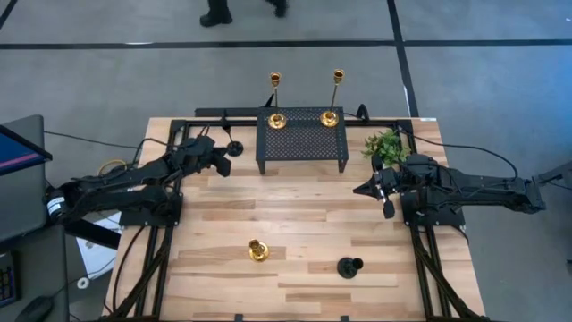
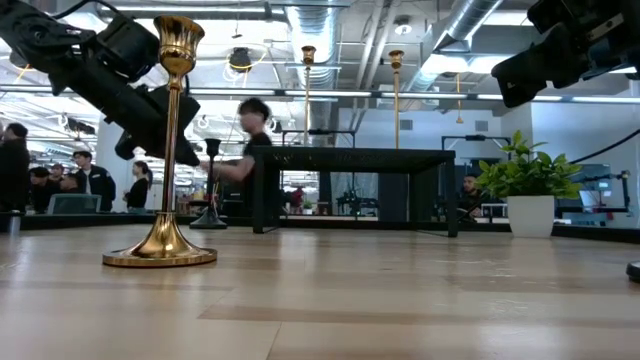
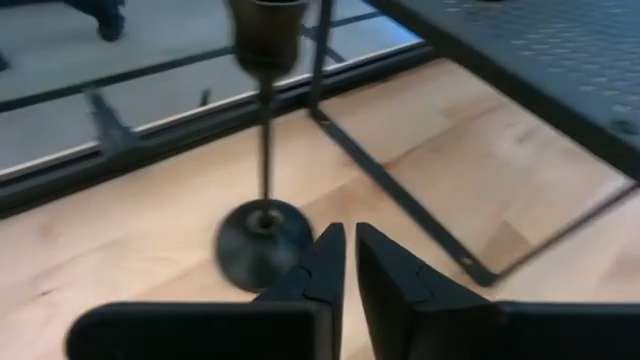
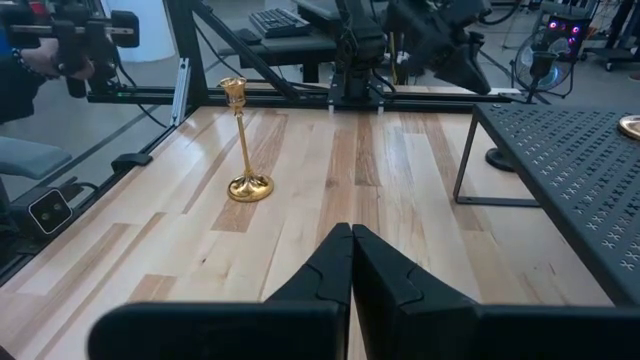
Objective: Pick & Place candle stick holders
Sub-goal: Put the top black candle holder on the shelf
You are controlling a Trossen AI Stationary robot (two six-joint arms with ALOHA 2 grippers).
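Note:
Two tall gold candlestick holders stand on the black mesh rack. A shorter gold one stands on its round base near the front, and it looms large in the low view. One black holder stands at the front right. The other black holder stands left of the rack and also shows in the left wrist view. My left gripper is shut and empty, just short of that holder's base. My right gripper is shut and empty over the table's right side.
A small green plant in a white pot stands right of the rack, close to my right arm. The rack's thin legs run down beside my left gripper. Bare wood lies across the table's middle. People move in the room behind.

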